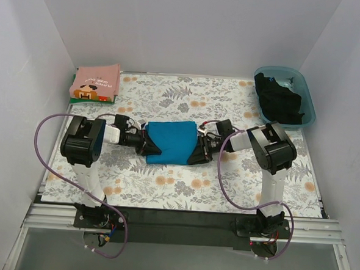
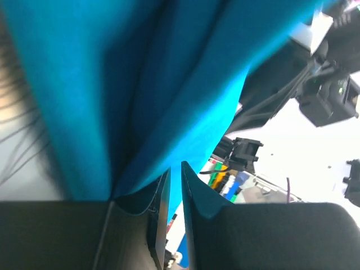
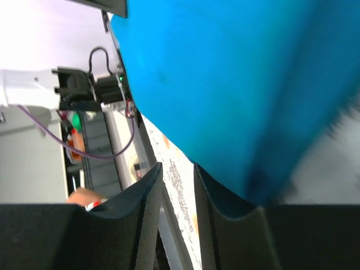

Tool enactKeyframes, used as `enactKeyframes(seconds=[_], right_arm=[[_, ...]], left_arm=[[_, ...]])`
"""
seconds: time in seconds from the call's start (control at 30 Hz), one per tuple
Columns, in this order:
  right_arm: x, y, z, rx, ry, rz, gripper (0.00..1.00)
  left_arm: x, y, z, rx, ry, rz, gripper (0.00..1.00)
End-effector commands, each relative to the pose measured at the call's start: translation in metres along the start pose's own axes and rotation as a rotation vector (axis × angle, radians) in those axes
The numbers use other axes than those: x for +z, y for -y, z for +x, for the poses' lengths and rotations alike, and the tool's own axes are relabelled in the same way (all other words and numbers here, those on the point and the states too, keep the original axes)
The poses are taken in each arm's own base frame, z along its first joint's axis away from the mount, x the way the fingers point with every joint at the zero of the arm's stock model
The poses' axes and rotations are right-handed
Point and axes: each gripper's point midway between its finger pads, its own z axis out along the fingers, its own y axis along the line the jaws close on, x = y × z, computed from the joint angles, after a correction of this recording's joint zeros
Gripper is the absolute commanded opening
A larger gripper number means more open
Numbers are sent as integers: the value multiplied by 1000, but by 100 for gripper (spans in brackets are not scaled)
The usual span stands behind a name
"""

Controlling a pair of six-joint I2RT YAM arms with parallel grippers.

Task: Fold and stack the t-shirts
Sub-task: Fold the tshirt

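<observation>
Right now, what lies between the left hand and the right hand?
The folded teal-blue t-shirt spans from left hand to right hand; the top view shows it.

End effector [image 2: 175, 171]: dark fingers nearly together, narrow gap.
Teal t-shirt [image 2: 169, 84]: folds above the fingers, lower edge beyond them.

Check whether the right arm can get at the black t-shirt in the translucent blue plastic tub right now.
Probably yes, once freed: the right claw is at the plain teal-blue t-shirt, but the black t-shirt lies in the open-topped tub on its side, with nothing between.
</observation>
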Motion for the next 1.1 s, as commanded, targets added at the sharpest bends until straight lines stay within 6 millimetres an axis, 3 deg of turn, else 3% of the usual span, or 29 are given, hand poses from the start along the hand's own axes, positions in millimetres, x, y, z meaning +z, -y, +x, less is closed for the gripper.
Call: enactKeyframes(seconds=[0.0,0.13,0.23,0.33,0.43,0.57,0.63,0.77,0.83,0.9,0.93,0.97,1.0,1.07], right_arm=[[-16,9,-6,-66,43,95,36],[-25,-61,-7,-261,45,-13,34],[-29,-95,-16,-349,81,-33,33],[-22,-102,-27,-365,105,-25,33],[0,-90,-25,-320,45,-27,29],[30,-78,-33,-320,11,1,28],[44,-47,-28,-253,-26,30,27],[50,17,-8,-107,-64,113,23],[48,27,0,-89,-74,123,21],[44,9,-3,-128,-68,94,19],[42,-8,-4,-153,-74,53,18],[34,-43,-11,-229,-48,13,18],[29,-65,-17,-283,-29,-11,18],[10,-124,-41,-436,53,-58,20]], left_arm=[[-16,2,-18,137,82,-26,14],[-42,80,14,406,61,156,17],[-47,103,43,455,38,214,16],[-31,102,73,419,-12,215,16],[-14,83,84,334,-22,196,14],[2,45,63,271,16,124,12],[5,31,48,250,43,82,11],[4,-12,34,114,64,-2,10],[-1,-18,34,100,51,5,9],[-4,-12,41,142,26,22,9],[-11,5,45,204,16,72,9],[-16,14,49,236,8,93,9],[-22,26,55,281,-1,132,10],[-38,62,59,416,33,206,10]])
